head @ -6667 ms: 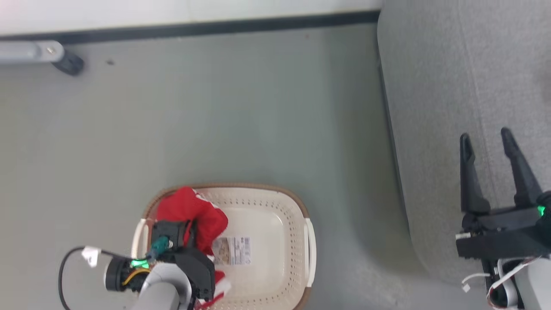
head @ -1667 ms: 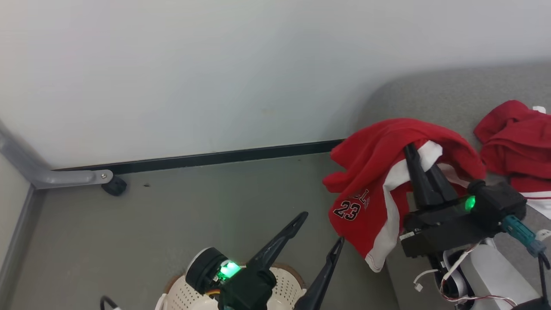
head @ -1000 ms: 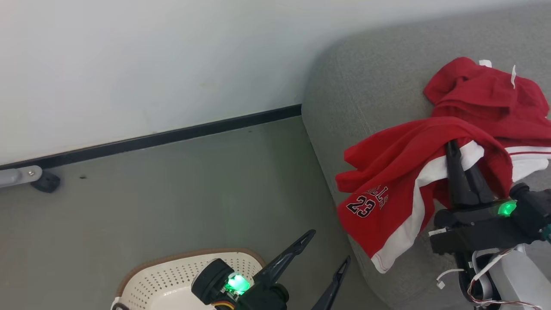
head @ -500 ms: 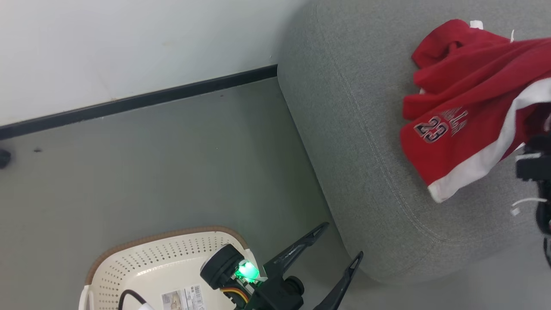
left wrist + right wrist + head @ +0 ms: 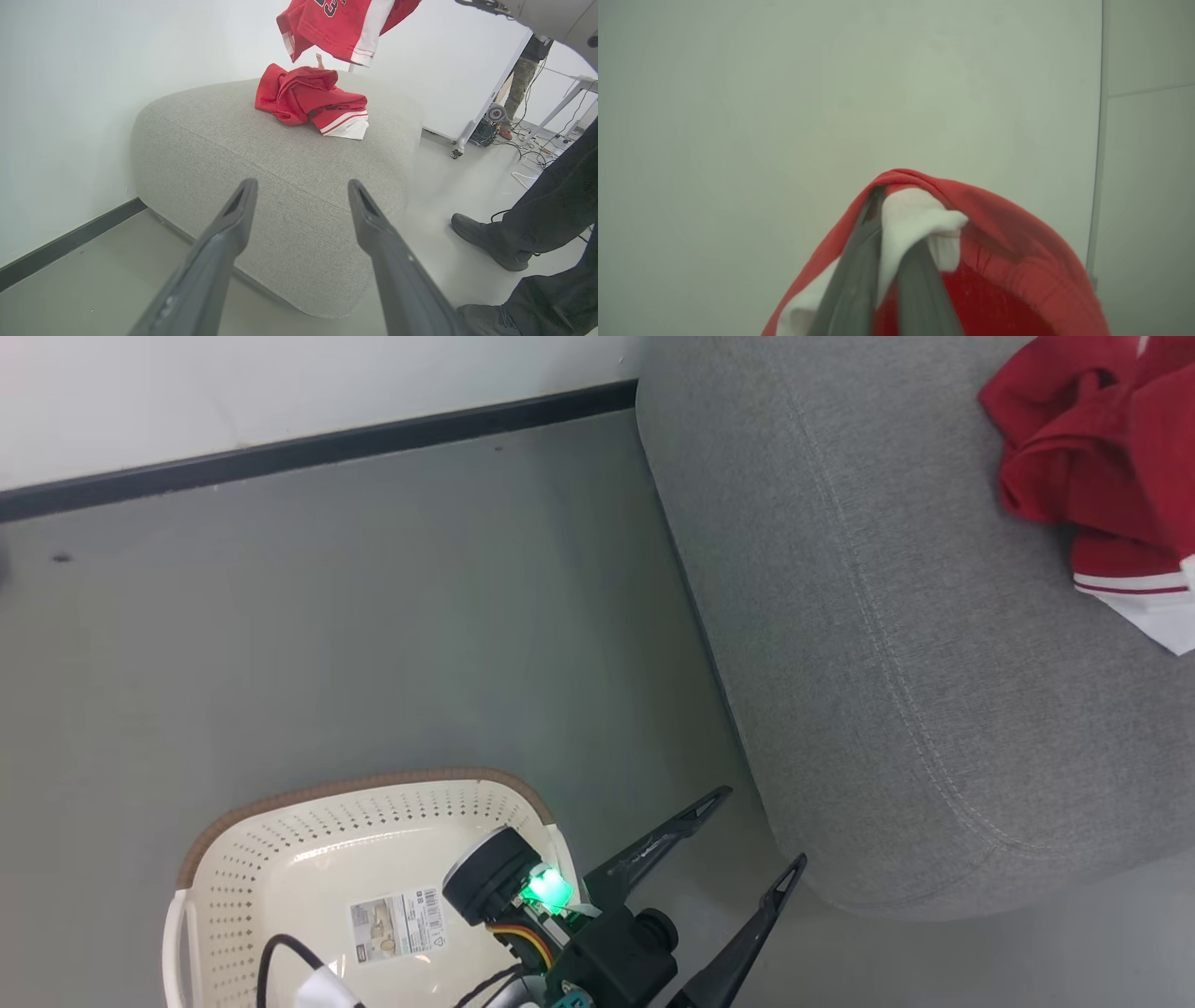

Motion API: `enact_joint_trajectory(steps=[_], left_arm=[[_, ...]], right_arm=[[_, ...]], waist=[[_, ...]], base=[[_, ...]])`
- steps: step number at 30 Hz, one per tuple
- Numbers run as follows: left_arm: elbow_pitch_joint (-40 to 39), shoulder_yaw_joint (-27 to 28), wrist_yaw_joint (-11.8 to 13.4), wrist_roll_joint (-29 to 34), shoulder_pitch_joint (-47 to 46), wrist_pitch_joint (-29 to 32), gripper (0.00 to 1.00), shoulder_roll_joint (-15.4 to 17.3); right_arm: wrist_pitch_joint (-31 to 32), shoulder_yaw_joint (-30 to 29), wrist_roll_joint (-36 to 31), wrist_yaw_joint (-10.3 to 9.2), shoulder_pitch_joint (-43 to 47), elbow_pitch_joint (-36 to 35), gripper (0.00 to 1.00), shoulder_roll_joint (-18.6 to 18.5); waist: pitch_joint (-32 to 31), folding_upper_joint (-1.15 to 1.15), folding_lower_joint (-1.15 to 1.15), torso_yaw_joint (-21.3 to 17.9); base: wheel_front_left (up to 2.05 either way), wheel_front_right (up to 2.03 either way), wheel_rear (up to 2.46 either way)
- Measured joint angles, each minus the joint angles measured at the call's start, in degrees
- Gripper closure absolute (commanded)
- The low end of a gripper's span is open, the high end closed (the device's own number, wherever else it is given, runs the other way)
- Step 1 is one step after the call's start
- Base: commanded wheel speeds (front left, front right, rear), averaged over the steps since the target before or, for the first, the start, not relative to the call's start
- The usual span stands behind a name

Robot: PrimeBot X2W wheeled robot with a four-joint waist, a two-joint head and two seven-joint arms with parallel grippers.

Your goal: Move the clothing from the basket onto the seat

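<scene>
Place: looked like a robotics lab or test room;
Signs: loose cables (image 5: 530,156) on floor at right; bare white wall (image 5: 280,383); caster-footed panel (image 5: 467,84)

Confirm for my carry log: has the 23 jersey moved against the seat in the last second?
Yes. Held in the shut right end effector, the jersey has gone from the seat's floor-side edge inward, hanging above the other red garment.

The head view looks steeply down on floor (image 5: 373,616), basket (image 5: 280,821) and seat (image 5: 887,616). The left wrist view sits low, facing across the seat; both share its red pile (image 5: 1055,467). The right wrist view faces a wall (image 5: 784,93), jersey (image 5: 1017,289) close before it.
</scene>
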Motion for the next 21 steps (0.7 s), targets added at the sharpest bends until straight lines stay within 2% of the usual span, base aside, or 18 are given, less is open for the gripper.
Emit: enact_joint_trajectory(steps=[4,10,16,21], left_arm=[[-0.14,-0.09,-0.05,0.2,-0.74,0.34,0.0,-0.07],[-0.4,-0.34,-0.54,0.54,-2.47,0.55,0.0,-0.27],[-0.48,-0.49,-1.05,2.07,-4.16,1.0,0.0,-0.66],[-0.05,-0.2,-1.53,2.08,-5.37,0.92,0.0,-0.65]], right_arm=[[0.0,-1.64,0.4,0.44,-2.4,2.87,1.0,-2.35],[-0.01,-2.09,0.96,1.76,-4.83,9.45,1.0,-3.61],[0.0,-2.04,1.97,2.11,-4.94,14.92,1.0,-2.91],[0.0,-0.98,2.92,3.35,-5.18,19.82,1.0,-0.65]], waist=[[2.04,0.0,0.0,0.92],[5.34,0.0,0.0,2.2],[8.83,0.0,0.0,3.32],[11.36,0.0,0.0,4.16]], base=[[0.0,0.0,0.0],[0.0,0.0,0.0],[0.0,0.0,0.0],[0.0,0.0,0.0]])
